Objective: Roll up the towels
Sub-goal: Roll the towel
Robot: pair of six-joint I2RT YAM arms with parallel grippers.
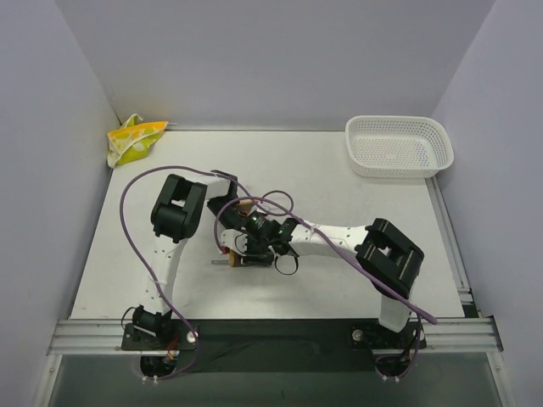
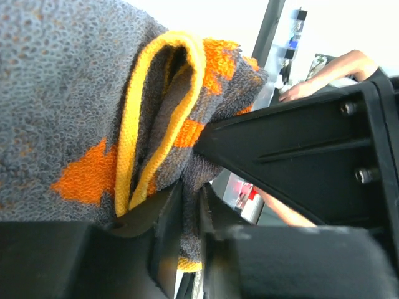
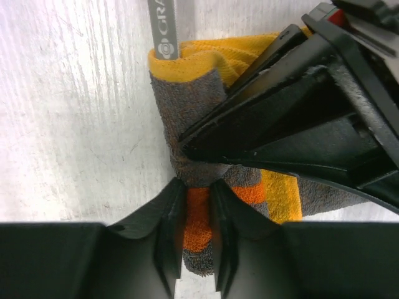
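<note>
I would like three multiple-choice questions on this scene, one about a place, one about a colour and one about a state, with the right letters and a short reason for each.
1. Where on the table does the yellow-green towel lie?
A. near right corner
B. far left corner
C. middle

2. Which colours does the held towel have?
A. blue and white
B. all green
C. grey and orange, with a yellow hem

3. How do the left fingers stand?
A. shut on the held towel
B. wide open
C. shut on the yellow-green towel

Answers:
1 B, the top view shows it crumpled by the far left wall corner.
2 C, both wrist views show grey pile, orange patches and a yellow hem.
3 A, the left wrist view shows cloth pinched between them.
</note>
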